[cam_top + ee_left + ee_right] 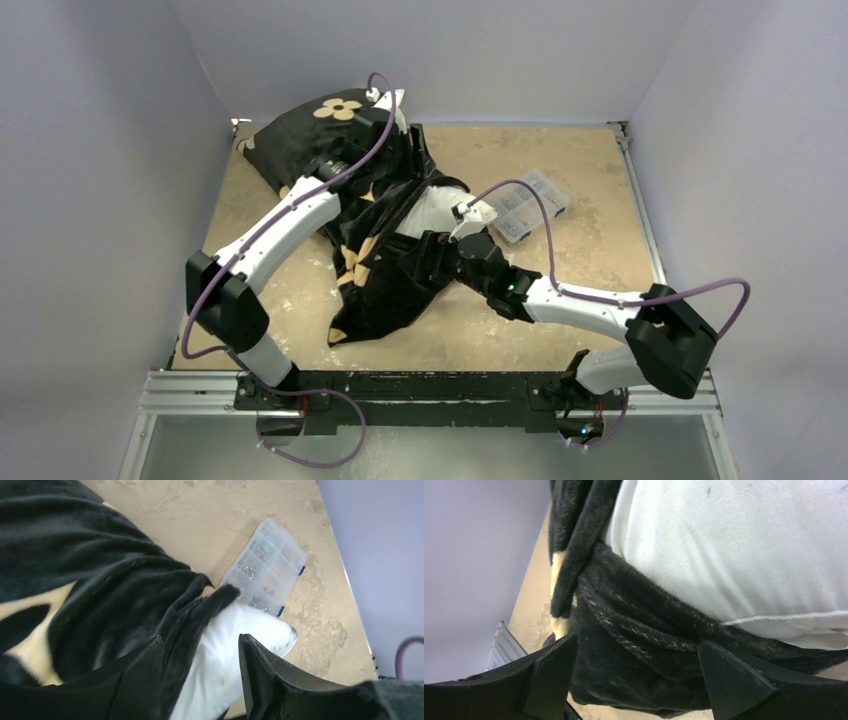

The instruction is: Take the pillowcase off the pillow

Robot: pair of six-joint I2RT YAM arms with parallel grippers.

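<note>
While the pillowcase [385, 280] is seen from above bunched mid-table, a white corner of the pillow [437, 208] is already bared near a clear parts box [530, 205]. On the left wrist view, the left gripper [200, 640] is spread across the hem and the cushion, nothing pinched. On the right wrist view, the right gripper [638, 641] is spread too, black plush between its fingers. Judged mid-peel: the hem has to be clamped and dragged off next

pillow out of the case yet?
Partly out: one white corner of the pillow pokes from the black pillowcase; the rest is covered.
</note>
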